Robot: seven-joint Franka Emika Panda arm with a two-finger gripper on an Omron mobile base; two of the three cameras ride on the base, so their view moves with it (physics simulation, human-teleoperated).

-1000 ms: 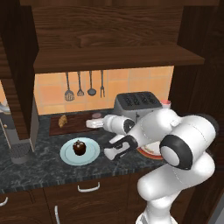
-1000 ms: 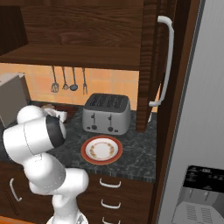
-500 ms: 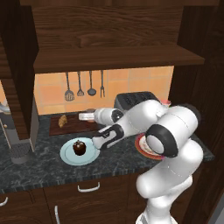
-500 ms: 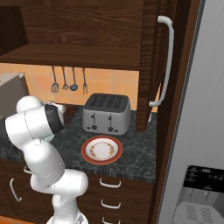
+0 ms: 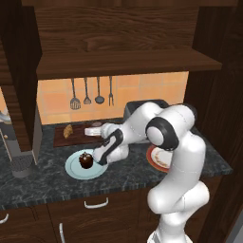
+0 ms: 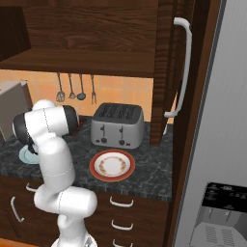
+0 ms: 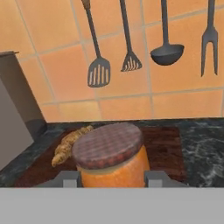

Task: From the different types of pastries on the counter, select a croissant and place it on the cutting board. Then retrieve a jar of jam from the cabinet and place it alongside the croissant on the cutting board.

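Observation:
My gripper (image 7: 113,177) is shut on the jar of jam (image 7: 114,164), an orange jar with a checkered brownish lid, held low over the dark reddish cutting board (image 7: 170,148). The golden-brown croissant (image 7: 70,144) lies on the board just behind and left of the jar. In the left base view the croissant (image 5: 68,130) rests on the left part of the cutting board (image 5: 59,138), and the hand reaches over the board's right end. The dark round pastry (image 5: 86,160) sits on a light-blue plate (image 5: 76,172) on the counter (image 5: 47,185). The cabinet shelf (image 5: 123,66) hangs above.
Utensils (image 7: 98,70) hang on the orange tiled wall behind the board. A grey appliance (image 7: 15,118) stands left of the board. A toaster (image 6: 118,125) and a red-rimmed plate (image 6: 112,164) are to the right on the counter.
The arm has swung left from beside the toaster to the cutting board, reaching the jar. The jaws have closed a little more on it.

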